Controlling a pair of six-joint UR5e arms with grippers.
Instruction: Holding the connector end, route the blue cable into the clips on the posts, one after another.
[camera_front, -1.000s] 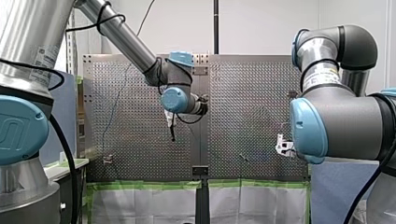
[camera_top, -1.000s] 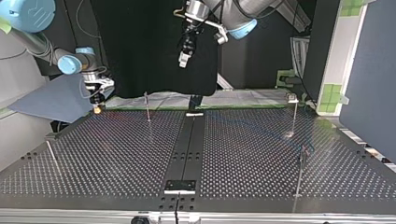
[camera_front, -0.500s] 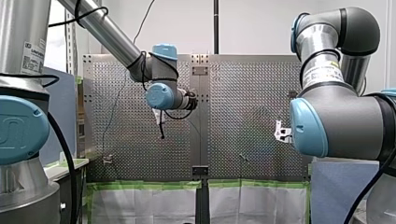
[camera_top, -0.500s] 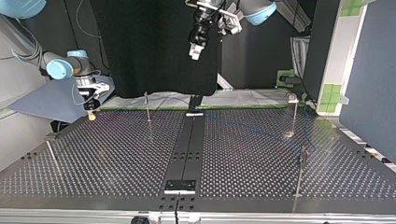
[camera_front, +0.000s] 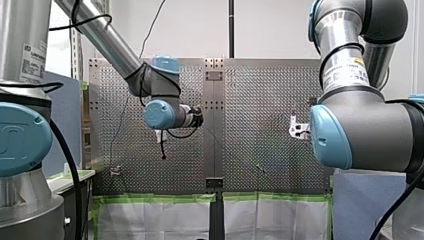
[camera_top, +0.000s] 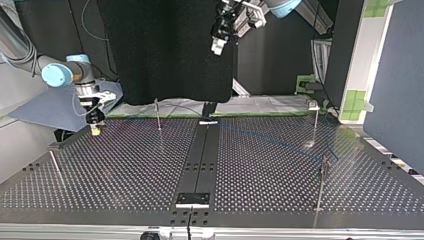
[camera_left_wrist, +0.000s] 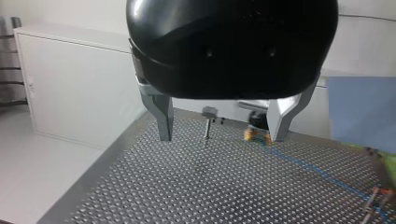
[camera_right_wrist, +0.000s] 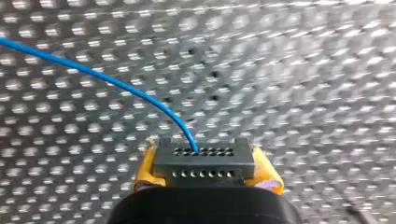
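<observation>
While the connector end is secured, the routing itself appears barely begun. The perforated table (camera_top: 125, 165) carries the thin posts (camera_top: 157, 115), which stand well apart from one another. My left arm (camera_front: 105, 37) hangs high over the table, and my right arm (camera_front: 360, 130) reaches down to the far corner at the top view's left.

The blue cable (camera_top: 280, 142) is strung above the table, at about the height of the post tops. In the top view it runs from beside the right-hand post (camera_top: 321, 185) toward the dark middle strip. Beyond that it is fainter. Whether it sits in that post's clip cannot be determined. The post left of the middle strip also shows cable at its top.

The left gripper (camera_left_wrist: 219, 137) is spread wide, has hold of nothing, and is well clear of the table. The right gripper (camera_right_wrist: 205, 170) is closed, just above the table, and I cannot tell whether it touches.

The connector (camera_right_wrist: 204, 158) is clamped squarely between its yellow pads (camera_right_wrist: 145, 171), and the cable leaves the connector's face in a curve across the table.

Assessment: the grasp is done. At most two clips are engaged, and that is unconfirmed. The remaining posts are all outstanding, each needing the cable put into its clip.
</observation>
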